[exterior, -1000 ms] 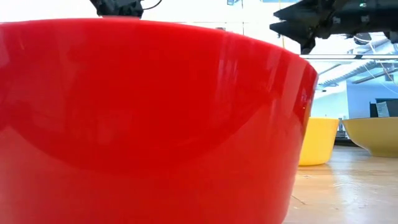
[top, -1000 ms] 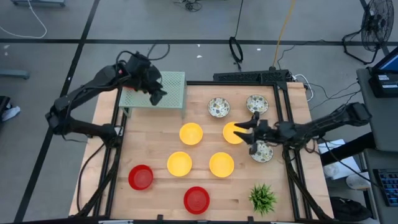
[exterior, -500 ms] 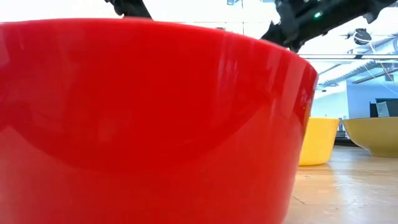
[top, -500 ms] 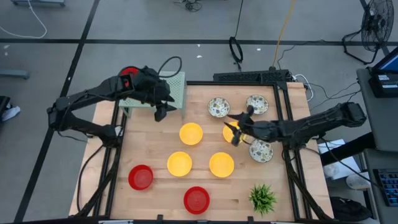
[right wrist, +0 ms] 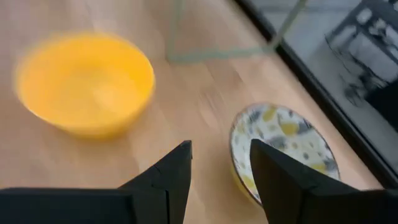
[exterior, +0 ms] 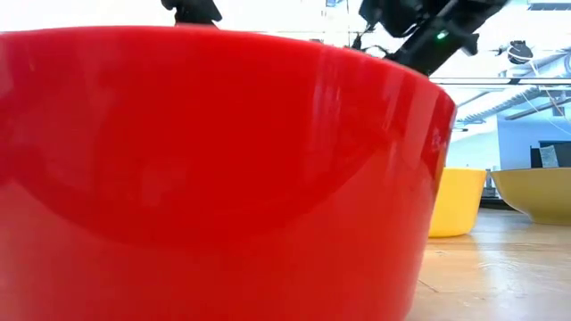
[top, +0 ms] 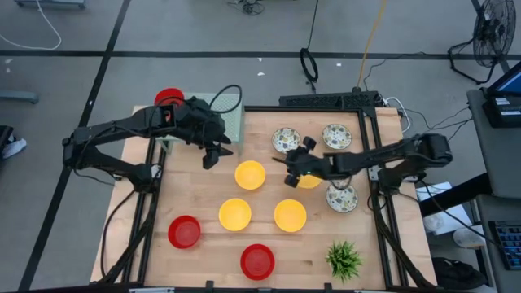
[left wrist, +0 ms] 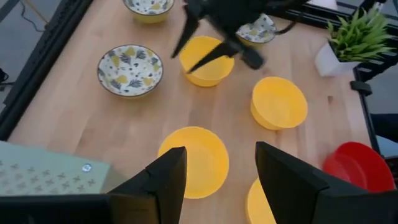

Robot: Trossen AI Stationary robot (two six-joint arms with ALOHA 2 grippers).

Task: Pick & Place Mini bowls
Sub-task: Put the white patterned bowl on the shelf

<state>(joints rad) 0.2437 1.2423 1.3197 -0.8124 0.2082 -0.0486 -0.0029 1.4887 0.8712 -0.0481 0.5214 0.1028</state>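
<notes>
Judging by their look, your mini bowls are light, stiff and glossy, likely slippery; pinch one wall at the rim. Four yellow bowls (top: 250, 174) sit mid-frame in the high view, patterned bowls (top: 286, 140) at upper right, two red bowls (top: 184, 232) at lower left, another red one (top: 169, 98) at upper left on the green rack (top: 236, 119). Left gripper (top: 213, 155) hovers near the rack, fingers apart, empty. Right gripper (top: 290, 165) hangs by the yellow bowls, fingers apart, empty. Low view is filled by a red bowl (exterior: 214, 169); only the high view gives you the whole layout.
</notes>
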